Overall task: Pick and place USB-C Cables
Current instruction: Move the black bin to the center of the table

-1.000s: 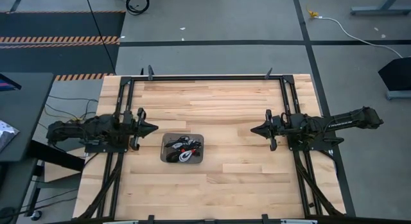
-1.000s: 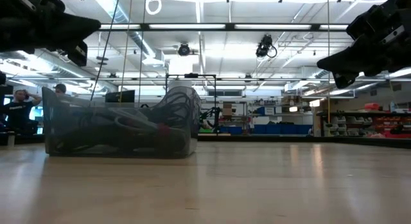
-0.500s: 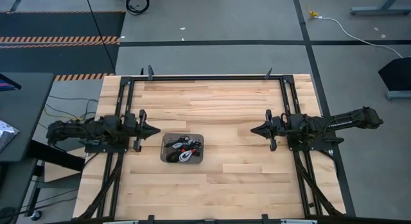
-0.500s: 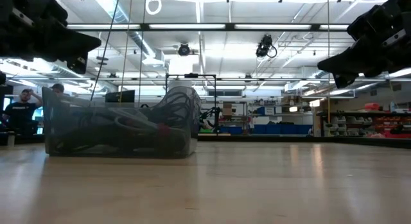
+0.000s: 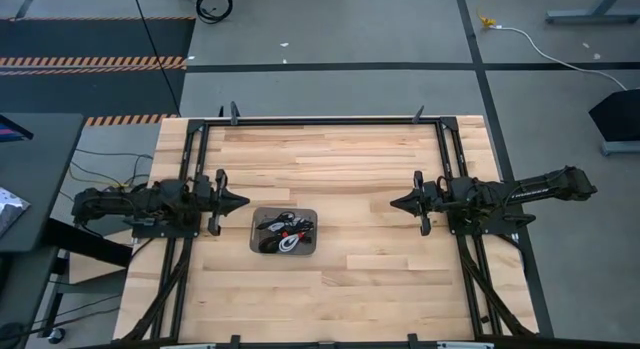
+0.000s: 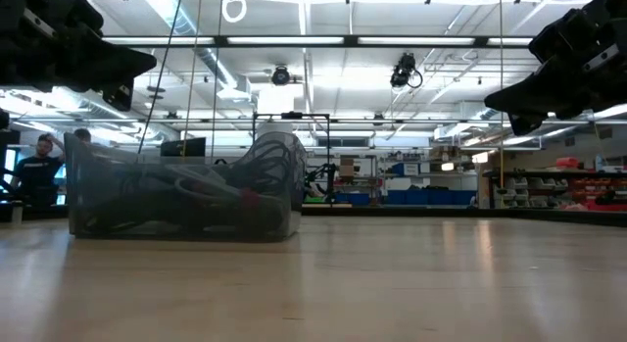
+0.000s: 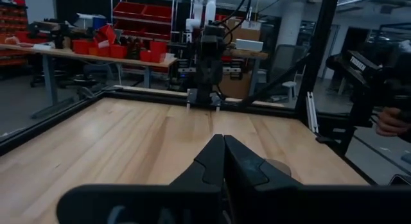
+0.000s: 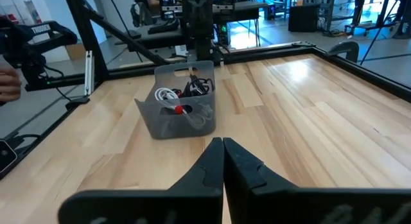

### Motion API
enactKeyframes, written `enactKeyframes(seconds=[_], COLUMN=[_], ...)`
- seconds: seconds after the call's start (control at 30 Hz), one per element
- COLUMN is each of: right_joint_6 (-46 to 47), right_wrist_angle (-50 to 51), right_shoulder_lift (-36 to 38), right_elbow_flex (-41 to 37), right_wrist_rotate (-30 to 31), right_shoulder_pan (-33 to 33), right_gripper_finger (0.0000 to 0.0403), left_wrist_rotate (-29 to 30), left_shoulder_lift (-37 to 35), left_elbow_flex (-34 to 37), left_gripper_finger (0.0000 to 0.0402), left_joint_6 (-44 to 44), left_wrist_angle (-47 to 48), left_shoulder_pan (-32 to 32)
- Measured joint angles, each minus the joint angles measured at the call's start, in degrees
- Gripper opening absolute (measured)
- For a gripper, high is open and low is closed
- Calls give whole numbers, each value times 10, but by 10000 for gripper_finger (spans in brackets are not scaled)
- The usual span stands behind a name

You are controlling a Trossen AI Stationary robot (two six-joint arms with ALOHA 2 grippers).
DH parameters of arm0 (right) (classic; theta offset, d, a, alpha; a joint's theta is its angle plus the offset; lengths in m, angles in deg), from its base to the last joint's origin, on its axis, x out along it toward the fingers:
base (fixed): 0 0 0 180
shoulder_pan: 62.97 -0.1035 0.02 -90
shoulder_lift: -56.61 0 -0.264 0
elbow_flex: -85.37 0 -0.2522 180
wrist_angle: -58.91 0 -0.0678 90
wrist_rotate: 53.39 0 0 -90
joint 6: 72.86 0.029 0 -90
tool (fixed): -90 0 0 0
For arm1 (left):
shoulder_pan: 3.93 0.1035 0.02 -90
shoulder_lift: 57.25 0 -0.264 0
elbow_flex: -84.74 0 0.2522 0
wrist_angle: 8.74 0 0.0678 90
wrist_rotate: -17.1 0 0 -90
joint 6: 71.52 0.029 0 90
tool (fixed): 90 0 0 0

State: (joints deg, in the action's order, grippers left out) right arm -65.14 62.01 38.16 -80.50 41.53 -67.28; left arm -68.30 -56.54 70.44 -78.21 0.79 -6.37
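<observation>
Black and white cables (image 5: pixel 284 232) fill grey tray (image 5: pixel 284 213).

The tray (image 5: pixel 255 232) sits on the worktop (image 5: pixel 340 159), cables (image 5: pixel 283 231) inside it; left gripper (image 5: pixel 240 200) just beside it, right gripper (image 5: pixel 395 202) well apart.

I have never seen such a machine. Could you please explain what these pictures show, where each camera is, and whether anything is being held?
Two dark robot arms work at a wooden table. One picture looks down from above, one looks level across the tabletop, and one comes from each arm's wrist. The left hand and the right hand are both shut and hold nothing. A grey tray stands on the table nearer the left hand, with the USB-C cables, black and white bundles, inside it.
</observation>
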Motion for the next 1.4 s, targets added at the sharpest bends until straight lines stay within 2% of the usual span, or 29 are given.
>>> enactKeyframes(seconds=[0.4,0.5,0.67,0.77,0.87,0.97,1.1,1.23,1.4], right_joint_6=[0,0,-3,-3,-11,-36,-130,-296,-369], right_wrist_angle=[-16,-46,-154,-135,-97,-100,-66,54,217], right_shoulder_lift=[0,0,-3,-34,-108,-207,-369,-532,-683], right_elbow_flex=[0,0,3,33,71,128,248,386,533], right_wrist_rotate=[0,0,-2,-4,17,31,31,22,19], right_shoulder_pan=[0,0,-1,-16,-37,-57,-80,-104,-122], right_gripper_finger=[12,12,12,12,13,13,13,13,13], left_wrist_rotate=[-1,-1,-1,-1,-2,-1,-1,-1,-1], left_shoulder_lift=[0,0,0,0,0,0,0,0,0], left_elbow_flex=[0,0,0,0,0,0,0,0,0], left_gripper_finger=[9,9,9,9,9,9,9,9,9], left_joint_6=[-1,-1,-1,-1,-1,0,0,-1,-4], left_wrist_angle=[-1,-2,-2,-2,-3,-3,-3,-3,1], left_shoulder_pan=[0,0,0,0,0,0,0,0,0])
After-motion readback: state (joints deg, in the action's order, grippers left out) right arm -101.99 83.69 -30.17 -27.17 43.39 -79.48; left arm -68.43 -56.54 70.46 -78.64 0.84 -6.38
